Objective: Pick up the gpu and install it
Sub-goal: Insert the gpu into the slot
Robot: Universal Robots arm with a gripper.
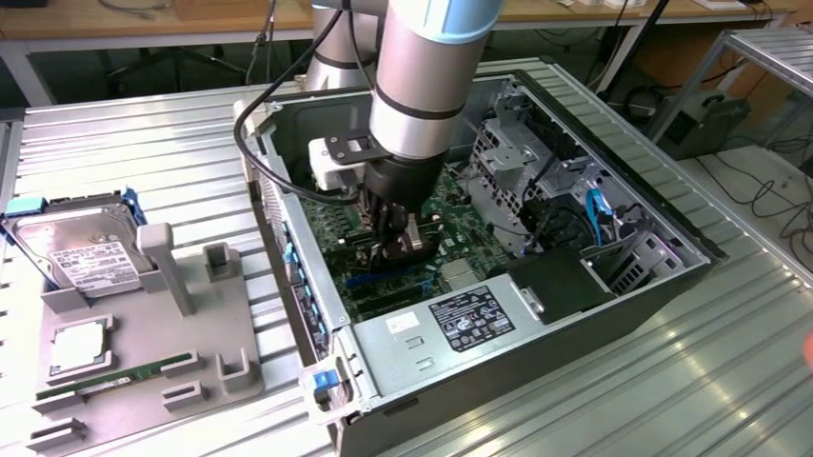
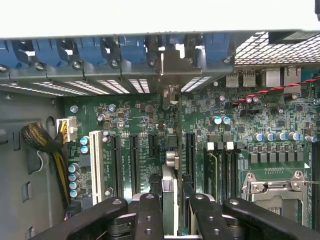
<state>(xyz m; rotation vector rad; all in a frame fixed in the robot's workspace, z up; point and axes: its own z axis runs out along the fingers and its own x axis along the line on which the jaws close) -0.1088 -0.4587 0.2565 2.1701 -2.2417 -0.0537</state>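
Observation:
The gpu hangs inside the open computer case, low over the green motherboard, with my gripper shut on it. In the wrist view the gpu is seen edge-on between the black fingers, running along the expansion slots. Its silver bracket stands against the case's rear slot openings, between the blue clips. Whether the card's edge is seated in a slot is hidden by the card itself.
A silver hard drive, a square chip and a green memory stick lie on the grey fixture at the exterior view's left. Inside the case stand a power supply, a drive cage and a processor socket.

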